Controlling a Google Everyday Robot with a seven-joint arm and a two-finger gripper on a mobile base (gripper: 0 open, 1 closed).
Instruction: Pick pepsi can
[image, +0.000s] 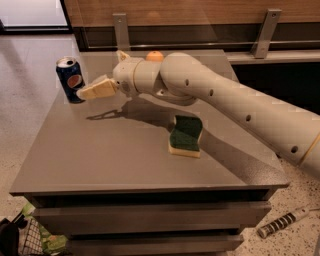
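The pepsi can (70, 80), dark blue with a silver top and a round red-white-blue logo, stands upright near the far left corner of the grey table (115, 155). My gripper (92, 91) reaches in from the right on the cream arm and its tips are right beside the can's right side, at about mid-height. I cannot tell whether they touch the can.
A green and yellow sponge (185, 135) lies at the table's middle right. An orange (154, 56) sits at the far edge, partly hidden behind the arm. A wire basket (30, 242) is on the floor at front left, and a striped tool (281, 222) at right.
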